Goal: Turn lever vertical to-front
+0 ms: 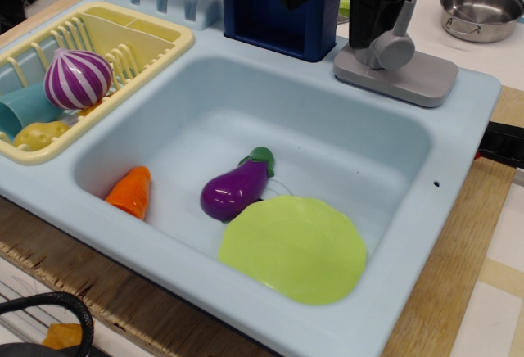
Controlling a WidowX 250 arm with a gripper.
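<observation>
Claw point(385, 9) sits directly over the lever point(393, 42), apparently pinching its stem; grip unconfirmed. Advise rotating smoothly frontward, base plate point(409, 79) below kept still.

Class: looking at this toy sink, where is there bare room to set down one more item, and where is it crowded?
Free: the sink floor's back half, between eggplant and the lever base; also the front rim below the carrot. Crowded: the yellow rack with the onion, and around the green plate.
</observation>
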